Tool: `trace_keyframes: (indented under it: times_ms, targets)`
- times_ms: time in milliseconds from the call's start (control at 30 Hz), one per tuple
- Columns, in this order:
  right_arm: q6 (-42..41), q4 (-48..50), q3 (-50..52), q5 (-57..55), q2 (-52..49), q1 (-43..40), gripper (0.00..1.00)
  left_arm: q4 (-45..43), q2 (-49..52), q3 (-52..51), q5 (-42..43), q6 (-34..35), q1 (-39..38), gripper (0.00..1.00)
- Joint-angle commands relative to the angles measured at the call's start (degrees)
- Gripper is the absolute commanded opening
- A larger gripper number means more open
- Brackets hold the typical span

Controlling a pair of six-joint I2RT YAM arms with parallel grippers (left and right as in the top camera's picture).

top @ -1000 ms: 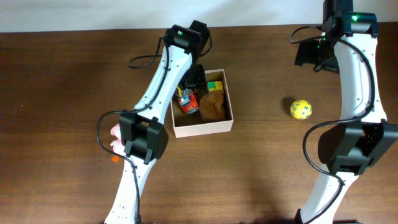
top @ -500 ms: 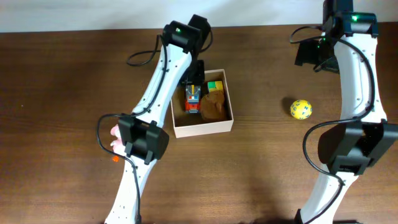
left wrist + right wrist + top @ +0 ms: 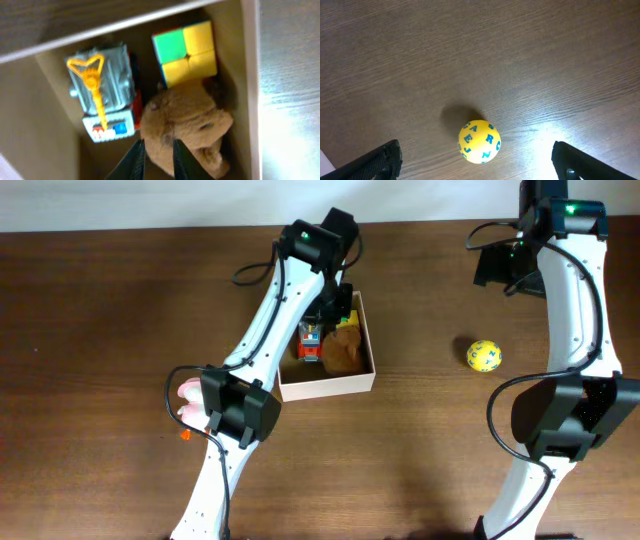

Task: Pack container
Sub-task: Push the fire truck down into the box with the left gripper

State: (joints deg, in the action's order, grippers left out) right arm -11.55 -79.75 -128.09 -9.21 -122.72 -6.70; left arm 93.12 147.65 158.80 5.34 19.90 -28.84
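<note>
**Overhead: left jaws above the filled container, ball out on the desk**

Overhead, the container point(image 3: 325, 389) sits near the middle of the dark wooden desk point(image 3: 100, 330), its cream walls framing a tan floor. Three toys lie inside it. A yellow-and-green cube point(image 3: 187, 50) is in the far right corner. A brown plush point(image 3: 185, 125) lies along the right wall, touching the cube. A grey toy vehicle point(image 3: 102, 85) with an orange hook and a red-and-blue end lies just left of the plush. The left part of the floor shows bare cardboard.

The left gripper point(image 3: 158, 150) hangs over the far right part of the container. From the left wrist, its jaws are drawn almost together with only a narrow gap, and they grip nothing. The plush shows through that gap below them.

The right gripper point(image 3: 503, 268) is at the far right of the desk, well apart from the container. Its jaws are spread wide and empty, with the dark fingers point(image 3: 380, 162) at the two lower corners of the right wrist view. A yellow ball point(image 3: 479, 141) with blue letters rests on the desk between them and casts a small shadow. Overhead, the ball lies to the right of the container, apart from it.

A pink object point(image 3: 187, 395) and a small orange piece point(image 3: 185, 435) lie at the left, beside the left arm.
</note>
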Motion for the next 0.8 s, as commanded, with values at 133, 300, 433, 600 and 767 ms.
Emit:
trace_keyframes:
  times_ms: [133, 300, 433, 600, 767]
  targets:
    - [0.17, 0.0, -0.72, -0.92, 0.74, 0.28, 0.99, -3.78, 1.99, -3.65, -0.52, -1.64, 0.11, 0.22]
    - [0.17, 0.0, -0.72, -0.92, 0.74, 0.28, 0.99, -4.22, 4.22, -3.78, -0.87, -3.96, 0.11, 0.22]
    - [0.17, 0.0, -0.72, -0.9, 0.74, 0.28, 0.99, -4.44, 5.55, -4.07, -2.14, -4.42, 0.11, 0.22]
    - [0.17, 0.0, -0.72, -0.92, 0.74, 0.28, 0.99, -4.59, 6.32, -4.07, -4.33, -4.5, 0.11, 0.22]
    - [0.17, 0.0, -0.72, -0.92, 0.74, 0.28, 0.99, -4.76, 6.43, -4.07, -5.03, -5.81, 0.11, 0.22]
